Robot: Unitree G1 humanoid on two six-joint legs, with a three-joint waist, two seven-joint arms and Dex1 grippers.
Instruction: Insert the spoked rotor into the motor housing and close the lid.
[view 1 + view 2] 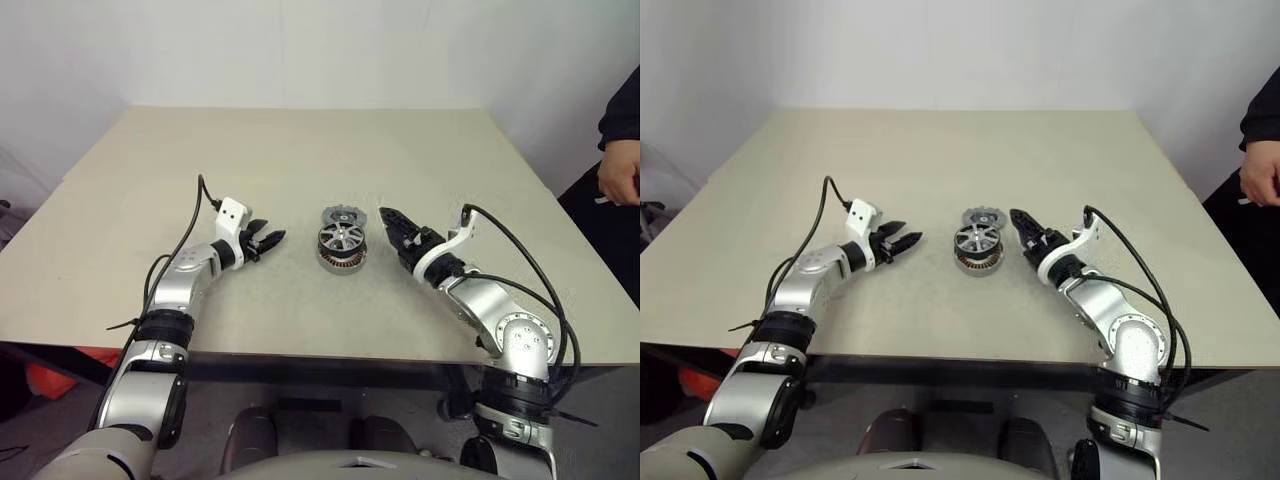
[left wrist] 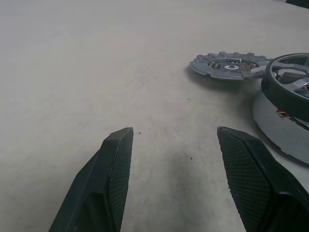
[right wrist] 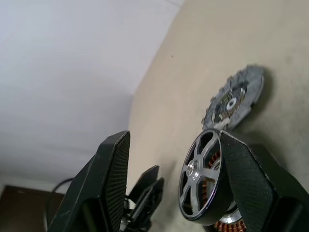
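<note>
The spoked rotor [image 1: 340, 238], dark-rimmed with silver spokes, rests in the top of the grey motor housing [image 1: 341, 265] at the table's middle. Its rim stands above the cup's wall, and copper windings [image 3: 227, 224] show beneath it. The lid [image 1: 342, 214], a notched grey disc, lies flat on the table just behind the housing, touching or nearly touching it. My right gripper [image 1: 388, 223] hovers open just right of the rotor, holding nothing. My left gripper [image 1: 268, 238] is open over bare table left of the housing, a short gap away.
The beige table [image 1: 300, 150] stretches wide behind and to both sides of the parts. A person's hand [image 1: 620, 172] and dark sleeve show at the far right edge, beyond the table's corner. The table's front edge [image 1: 330, 355] runs just below my forearms.
</note>
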